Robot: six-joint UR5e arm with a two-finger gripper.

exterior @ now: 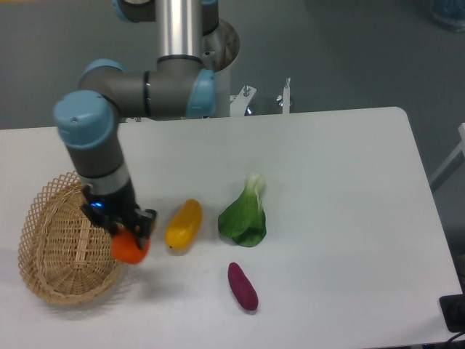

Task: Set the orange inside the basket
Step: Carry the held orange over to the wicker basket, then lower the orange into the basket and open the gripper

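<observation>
The orange (128,249) is small, round and bright, and sits between the fingers of my gripper (128,240), held well above the table. It hangs right at the right-hand rim of the tan wicker basket (62,247), which stands at the table's left front. The gripper is shut on the orange, whose top is hidden by the fingers. The basket's inside looks empty.
An elongated yellow-orange fruit (184,224) lies just right of the gripper. A green leafy vegetable (245,214) lies at the middle. A purple oblong vegetable (243,286) lies near the front. The arm's base (211,51) stands at the table's back edge.
</observation>
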